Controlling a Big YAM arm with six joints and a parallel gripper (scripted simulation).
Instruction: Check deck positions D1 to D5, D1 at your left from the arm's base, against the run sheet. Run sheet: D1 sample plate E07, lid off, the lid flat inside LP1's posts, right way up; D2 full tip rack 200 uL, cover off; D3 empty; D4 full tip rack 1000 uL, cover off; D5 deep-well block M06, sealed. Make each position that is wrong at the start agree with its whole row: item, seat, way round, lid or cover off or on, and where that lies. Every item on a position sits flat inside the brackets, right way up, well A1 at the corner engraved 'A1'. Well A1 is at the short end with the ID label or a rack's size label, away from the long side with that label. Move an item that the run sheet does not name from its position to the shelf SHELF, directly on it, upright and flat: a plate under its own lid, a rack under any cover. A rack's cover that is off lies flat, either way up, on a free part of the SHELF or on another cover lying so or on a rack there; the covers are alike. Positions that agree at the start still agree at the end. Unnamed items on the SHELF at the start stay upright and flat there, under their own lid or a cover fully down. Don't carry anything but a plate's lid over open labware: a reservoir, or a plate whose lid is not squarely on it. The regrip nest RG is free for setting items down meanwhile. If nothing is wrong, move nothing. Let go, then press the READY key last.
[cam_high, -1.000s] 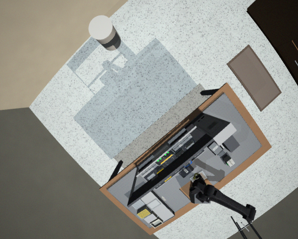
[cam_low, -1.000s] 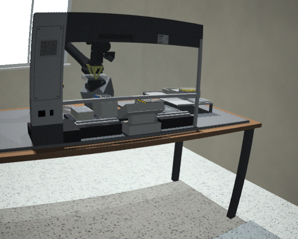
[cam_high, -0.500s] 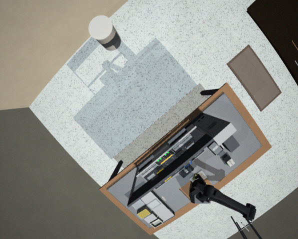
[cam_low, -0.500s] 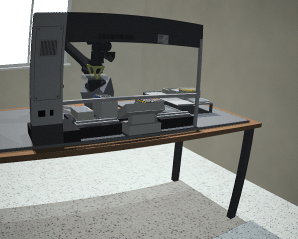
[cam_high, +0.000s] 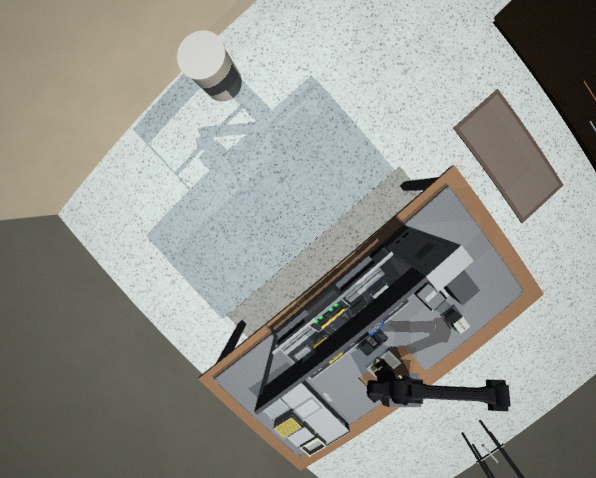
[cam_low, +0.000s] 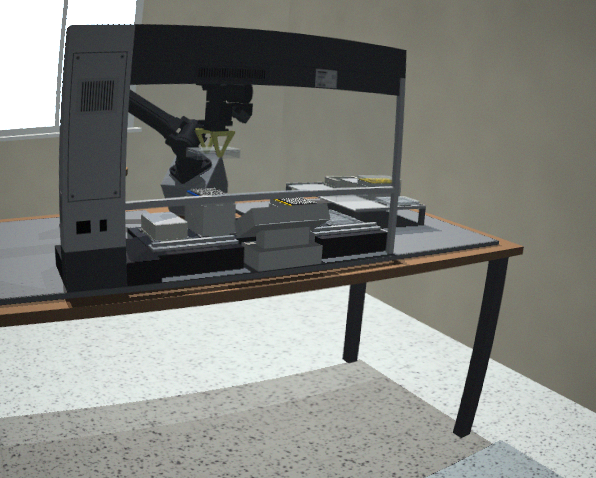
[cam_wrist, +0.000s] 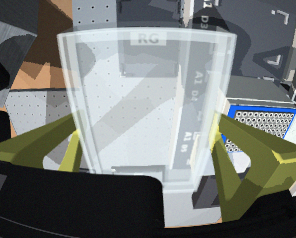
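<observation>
My gripper is shut on a clear rack cover, its yellow fingers on the two long sides. I hold the cover in the air above the regrip nest RG, near the front edge of the deck. In the side view the gripper and the cover hang well above the deck, under the machine's top beam. A blue-labelled tip rack stands uncovered to the right of the cover; it also shows in the side view. A yellow-labelled tip rack stands uncovered further along the deck.
The black gantry beam spans the deck above the arm. A grey block sits at the deck's left end in the side view. The shelf at the far right carries flat items and a yellow rack.
</observation>
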